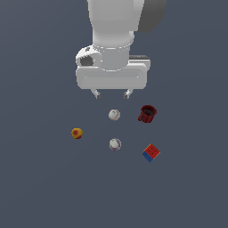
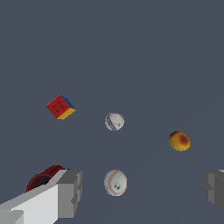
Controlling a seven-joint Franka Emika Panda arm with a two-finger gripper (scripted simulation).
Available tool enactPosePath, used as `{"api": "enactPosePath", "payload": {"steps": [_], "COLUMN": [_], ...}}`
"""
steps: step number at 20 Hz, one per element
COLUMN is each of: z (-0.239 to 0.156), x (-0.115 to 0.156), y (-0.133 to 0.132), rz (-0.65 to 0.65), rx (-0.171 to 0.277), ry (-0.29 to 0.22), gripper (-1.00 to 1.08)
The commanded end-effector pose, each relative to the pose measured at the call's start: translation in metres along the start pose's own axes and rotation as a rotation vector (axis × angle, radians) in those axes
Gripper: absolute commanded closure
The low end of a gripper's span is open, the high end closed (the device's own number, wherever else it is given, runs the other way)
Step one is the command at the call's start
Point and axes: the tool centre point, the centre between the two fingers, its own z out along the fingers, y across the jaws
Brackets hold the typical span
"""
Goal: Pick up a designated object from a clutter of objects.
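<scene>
Fruit ball lies off to one side of the wide-open gripper, well apart. Center over it before descending, avoiding the nearer white ball.

No text, label, brand or number is showing legibly on any object or surface in either view.

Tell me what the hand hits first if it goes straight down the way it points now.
Probably the nearer whitish ball, which sits between the open hand's fingers in the wrist view. Depth is unclear; it might reach bare floor just beside it.
</scene>
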Motion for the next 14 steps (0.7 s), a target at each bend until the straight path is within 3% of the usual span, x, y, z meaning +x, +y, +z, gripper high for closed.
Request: {"api": "enactPosePath", "payload": {"steps": [1, 14], "z": [0.0000, 0.0065], "x": [0.0000, -0.0009], "y": [0.0000, -0.0034], "rz": [0.000, 0.014], "rx": [0.000, 0.017], "ry": [0.000, -0.023], "gripper": [-0.92, -0.92]}}
